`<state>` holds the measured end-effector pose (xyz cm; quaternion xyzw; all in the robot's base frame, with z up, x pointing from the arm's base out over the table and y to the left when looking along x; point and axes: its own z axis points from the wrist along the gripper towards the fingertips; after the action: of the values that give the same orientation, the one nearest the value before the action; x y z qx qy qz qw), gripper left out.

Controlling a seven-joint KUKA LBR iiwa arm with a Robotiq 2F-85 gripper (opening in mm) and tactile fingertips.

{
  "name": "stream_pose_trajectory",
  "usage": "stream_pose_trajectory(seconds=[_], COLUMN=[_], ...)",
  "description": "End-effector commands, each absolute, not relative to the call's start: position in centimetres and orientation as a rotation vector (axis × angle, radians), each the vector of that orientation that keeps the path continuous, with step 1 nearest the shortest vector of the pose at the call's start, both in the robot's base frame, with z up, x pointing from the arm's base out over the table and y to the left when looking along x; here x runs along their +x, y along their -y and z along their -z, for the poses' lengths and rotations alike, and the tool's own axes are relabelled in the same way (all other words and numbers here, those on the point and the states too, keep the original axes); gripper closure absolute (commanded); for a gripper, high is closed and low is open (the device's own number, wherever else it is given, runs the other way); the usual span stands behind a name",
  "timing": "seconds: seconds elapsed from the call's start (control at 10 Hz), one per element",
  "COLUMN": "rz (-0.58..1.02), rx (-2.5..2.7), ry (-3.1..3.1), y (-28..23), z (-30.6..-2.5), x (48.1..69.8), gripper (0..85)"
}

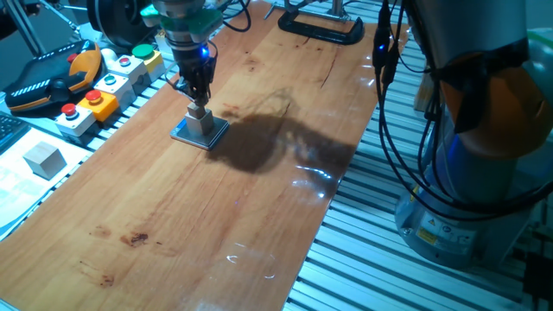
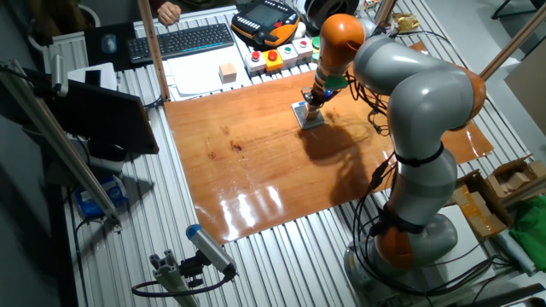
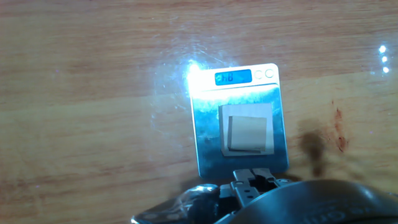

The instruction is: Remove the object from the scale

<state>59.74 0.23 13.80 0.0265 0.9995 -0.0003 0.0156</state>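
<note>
Scale: the scale (image 1: 199, 132) lies flat on the wooden table (image 1: 259, 216), toward the 11 o'clock part of the board in one fixed view; its lit display (image 3: 232, 78) sits at its 12 o'clock edge in my hand view.
Cubes: two stacked pale cubes, a small one on a larger one, rest on the scale's plate, about central, a little toward 3 o'clock, slightly turned against the plate's edges.
My gripper: my gripper (image 1: 198, 93) hangs directly above the cubes, fingers pointing down, their tips at or just over the upper one's top.
Finger state: no cube is between my fingers, but I cannot tell whether they are parted or shut; the views hide the gap.
Beside the board: button boxes (image 1: 104, 86) at 10 o'clock, another grey cube (image 1: 43, 159) at 9 o'clock.
</note>
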Motion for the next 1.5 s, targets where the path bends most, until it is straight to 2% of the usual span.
stream_pose_trajectory(seconds=[0.0,1.4], rz=[0.003,0.092], rx=[0.083,-0.068], ry=[-3.109,-3.136], y=[-0.23,-0.23], z=[-13.80,-13.80], x=[59.74,59.74], gripper=[84.3,84.3])
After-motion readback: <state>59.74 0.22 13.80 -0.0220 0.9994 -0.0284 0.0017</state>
